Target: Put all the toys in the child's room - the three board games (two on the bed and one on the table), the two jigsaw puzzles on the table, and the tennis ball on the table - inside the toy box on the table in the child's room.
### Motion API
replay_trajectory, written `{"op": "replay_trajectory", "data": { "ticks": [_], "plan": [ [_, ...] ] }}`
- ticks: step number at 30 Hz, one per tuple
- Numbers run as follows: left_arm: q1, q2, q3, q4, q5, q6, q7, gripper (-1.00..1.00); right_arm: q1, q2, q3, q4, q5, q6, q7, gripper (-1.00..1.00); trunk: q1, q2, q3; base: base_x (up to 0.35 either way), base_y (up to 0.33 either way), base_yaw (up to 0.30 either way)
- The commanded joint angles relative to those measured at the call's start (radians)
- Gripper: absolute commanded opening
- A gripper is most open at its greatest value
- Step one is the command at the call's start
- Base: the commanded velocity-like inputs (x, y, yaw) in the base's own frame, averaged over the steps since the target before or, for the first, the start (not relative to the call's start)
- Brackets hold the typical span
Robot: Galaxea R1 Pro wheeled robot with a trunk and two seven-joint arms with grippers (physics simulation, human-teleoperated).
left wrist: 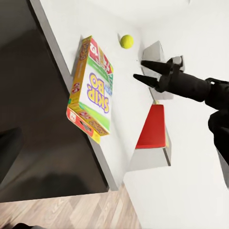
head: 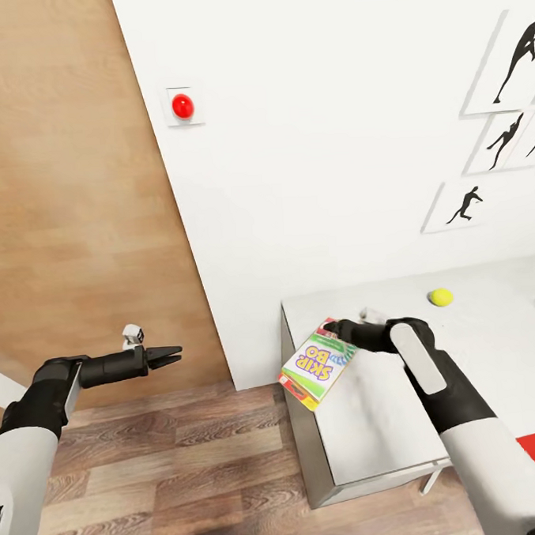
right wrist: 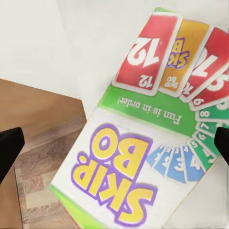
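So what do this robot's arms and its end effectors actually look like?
Both arms have smooth white shells on the upper segments, turning matte black toward the wrists. The left end effector is black, with two slim pointed fingers and a small grey-white block mounted just behind it. The right end effector is black too; a light grey elongated panel runs along that forearm. No loose cables or markings are visible.

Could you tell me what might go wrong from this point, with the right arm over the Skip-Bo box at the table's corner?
1. The Skip-Bo box is tilted and overhangs the table corner; a slip from the right gripper could drop it to the wood floor.
2. The tennis ball lies loose farther along the table; a sweep of the box or arm could set it rolling.
3. The left gripper, jaws open, hovers over the floor, probably too far to help.
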Motion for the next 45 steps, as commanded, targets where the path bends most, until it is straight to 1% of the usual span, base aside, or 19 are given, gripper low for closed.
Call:
{"op": "replay_trajectory", "data": {
  "ticks": [1,4,5,8,10,11,12,13,14,16,17,19,20,26,29,31,35,40,45],
  "plan": [
    [-0.001,-0.001,0.003,-0.001,-0.011,0.011,-0.008,1.00,0.027,-0.013,-0.013,-0.068,-0.016,0.020,0.000,1.00,0.001,-0.002,-0.002,0.000,0.000,0.000],
    [-0.001,-0.001,0.003,-0.001,-0.011,0.011,-0.008,1.00,0.077,-0.035,-0.045,-0.166,-0.031,0.039,0.041,1.00,0.001,-0.002,-0.002,0.000,0.000,0.000],
    [-0.001,-0.001,0.003,-0.001,-0.011,0.011,-0.008,1.00,0.116,-0.049,-0.069,-0.222,-0.046,0.046,0.089,1.00,0.001,-0.002,-0.002,0.000,0.000,0.000],
    [-0.001,-0.002,0.003,-0.001,-0.012,0.011,-0.008,1.00,0.181,-0.073,-0.111,-0.281,-0.073,0.051,0.195,1.00,0.001,-0.002,-0.002,0.000,0.000,0.000],
    [-0.001,-0.004,0.003,-0.001,-0.015,0.011,-0.008,1.00,0.266,-0.110,-0.180,-0.317,-0.105,0.050,0.403,1.00,0.001,-0.002,-0.002,0.000,0.000,0.000],
    [-0.001,-0.005,0.003,-0.001,-0.016,0.011,-0.008,1.00,0.287,-0.119,-0.197,-0.321,-0.109,0.049,0.464,1.00,0.001,-0.002,-0.002,0.000,0.000,0.000],
    [-0.001,-0.009,0.003,-0.001,-0.018,0.011,-0.008,1.00,0.328,-0.131,-0.229,-0.328,-0.115,0.045,0.590,1.00,0.001,-0.002,-0.002,0.000,0.000,0.000],
    [-0.001,-0.010,0.003,0.000,-0.019,0.011,-0.008,1.00,0.348,-0.135,-0.242,-0.331,-0.117,0.042,0.654,1.00,0.001,-0.002,-0.002,0.000,0.000,0.000],
    [-0.001,-0.015,0.003,0.000,-0.020,0.011,-0.008,1.00,0.386,-0.142,-0.268,-0.337,-0.119,0.034,0.777,1.00,0.001,-0.002,-0.002,0.000,0.000,0.000],
    [-0.001,-0.021,0.003,0.000,-0.021,0.011,-0.008,1.00,0.421,-0.146,-0.293,-0.341,-0.120,0.023,0.891,1.00,0.001,-0.002,-0.002,0.000,0.000,0.000],
    [-0.001,-0.028,0.003,0.000,-0.021,0.011,0.001,1.00,0.453,-0.148,-0.317,-0.344,-0.121,0.008,0.991,1.00,0.001,-0.002,-0.002,0.000,0.000,0.000],
    [-0.001,-0.036,0.003,0.001,-0.021,0.011,0.016,1.00,0.482,-0.150,-0.338,-0.347,-0.121,-0.009,1.075,1.00,0.001,-0.002,-0.002,0.000,0.000,0.000],
    [-0.001,-0.044,0.003,0.001,-0.021,0.011,0.032,1.00,0.511,-0.149,-0.355,-0.350,-0.122,-0.027,1.143,1.00,0.001,-0.002,-0.002,0.000,0.000,0.000],
    [-0.001,-0.077,0.003,0.001,-0.019,0.011,0.104,1.00,0.605,-0.145,-0.418,-0.382,-0.125,-0.068,1.356,1.00,0.001,-0.002,-0.002,0.000,0.000,0.000],
    [-0.001,-0.095,0.003,0.001,-0.020,0.011,0.133,1.00,0.619,-0.145,-0.448,-0.385,-0.123,-0.076,1.431,1.00,0.001,-0.002,-0.002,0.000,0.000,0.000],
    [-0.001,-0.108,0.003,0.001,-0.021,0.011,0.154,1.00,0.623,-0.146,-0.462,-0.387,-0.122,-0.077,1.451,1.00,0.001,-0.002,-0.002,0.000,0.000,0.000],
    [-0.001,-0.136,0.003,0.002,-0.022,0.011,0.209,1.00,0.626,-0.145,-0.483,-0.388,-0.122,-0.079,1.466,1.00,0.001,-0.002,-0.002,0.000,0.000,0.000],
    [-0.001,-0.170,0.007,0.006,-0.014,0.013,0.347,1.00,0.627,-0.141,-0.493,-0.388,-0.113,-0.082,1.471,1.00,0.001,-0.002,-0.002,0.000,0.000,0.000],
    [-0.001,-0.184,0.009,0.007,-0.008,0.015,0.421,1.00,0.627,-0.141,-0.495,-0.388,-0.104,-0.082,1.471,1.00,0.001,-0.002,-0.002,0.000,0.000,0.000]
  ]
}}
